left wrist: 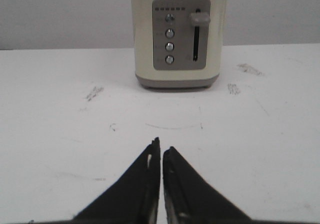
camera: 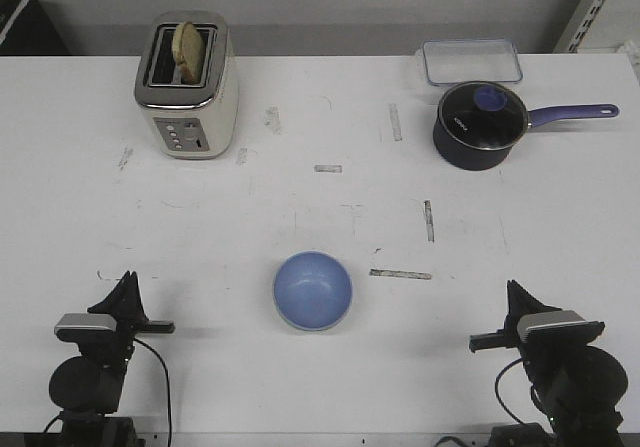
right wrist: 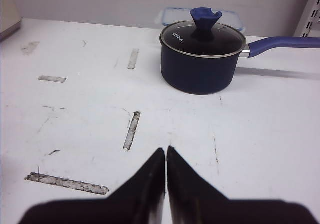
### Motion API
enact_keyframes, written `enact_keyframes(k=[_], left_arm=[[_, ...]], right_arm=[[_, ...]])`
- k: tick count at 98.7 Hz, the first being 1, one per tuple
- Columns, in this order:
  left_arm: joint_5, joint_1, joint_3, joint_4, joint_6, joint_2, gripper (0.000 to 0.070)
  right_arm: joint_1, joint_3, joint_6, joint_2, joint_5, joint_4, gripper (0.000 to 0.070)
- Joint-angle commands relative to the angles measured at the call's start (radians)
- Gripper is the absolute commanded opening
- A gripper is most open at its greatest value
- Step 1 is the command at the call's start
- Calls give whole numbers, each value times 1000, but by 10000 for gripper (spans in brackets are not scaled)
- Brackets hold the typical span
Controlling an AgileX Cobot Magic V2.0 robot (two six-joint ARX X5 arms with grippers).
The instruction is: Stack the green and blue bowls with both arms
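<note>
The light blue bowl (camera: pixel 312 290) sits upright on the white table (camera: pixel 300 207), near the front middle, between my two arms. No separate green bowl shows in any view. My left gripper (camera: pixel 127 285) is moving at the front left, well left of the bowl, shut and empty; in the left wrist view (left wrist: pixel 161 145) its fingers meet over bare table. My right gripper (camera: pixel 513 292) rests at the front right, well right of the bowl, shut and empty; in the right wrist view (right wrist: pixel 166 149) its fingers meet. Neither wrist view shows the bowl.
A cream toaster (camera: pixel 187 87) holding a slice of toast stands at the back left, also in the left wrist view (left wrist: pixel 177 38). A dark navy saucepan (camera: pixel 478 122) with lid and purple handle stands at the back right, also in the right wrist view (right wrist: pixel 202 58). Behind it lies a clear lidded container (camera: pixel 471 62).
</note>
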Motion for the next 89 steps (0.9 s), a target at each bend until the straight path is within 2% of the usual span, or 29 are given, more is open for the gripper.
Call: enact_keyframes(k=[1,10,89], left_arm=[[-6,1,-34,26,-4,-35,1],[-5,2,-30,-28,-5,-32,1],[-2,2,-30,-13,-5,-31,1]], right_arm=[[2,1,-2,3,0,14,0],[2,2,-2,3,0,14,0],[2,2,-2,3,0,14,0]])
